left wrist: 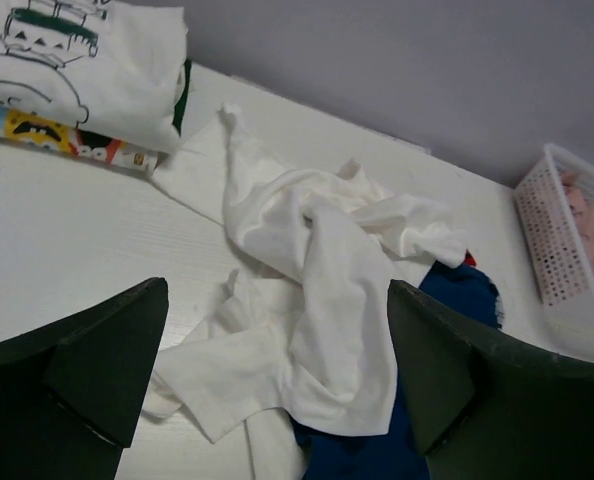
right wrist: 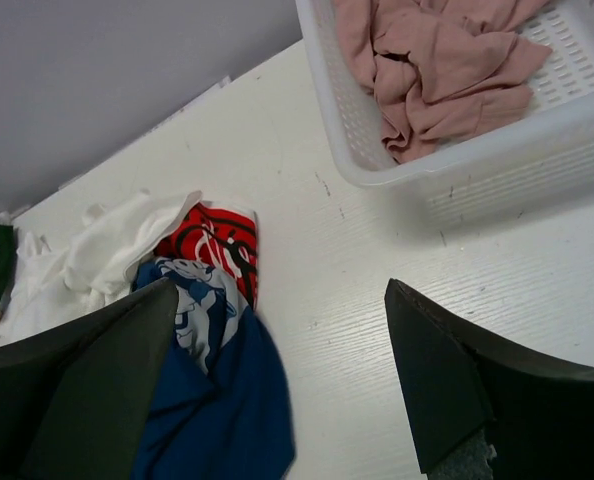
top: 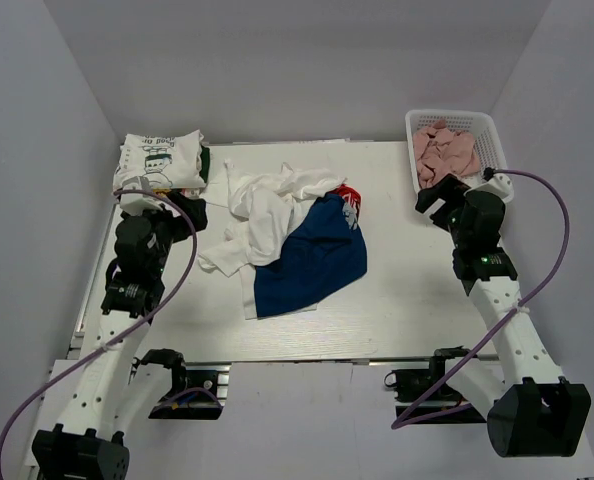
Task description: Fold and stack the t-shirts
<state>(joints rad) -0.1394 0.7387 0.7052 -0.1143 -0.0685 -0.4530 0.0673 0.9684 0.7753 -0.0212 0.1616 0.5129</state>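
Nearest, my left claw [left wrist: 275, 340] and right claw [right wrist: 277, 340] both gape wide, holding nothing. Centre of the surface [top: 417, 290], I see a white tee [top: 262, 215] crumpled against a blue tee [top: 312, 265]; folded tees [top: 162, 160] sit stacked at the far left.

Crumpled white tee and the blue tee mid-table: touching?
Touching. The top view shows the white tee lying over the left edge of the blue tee; the left wrist view shows the same overlap.
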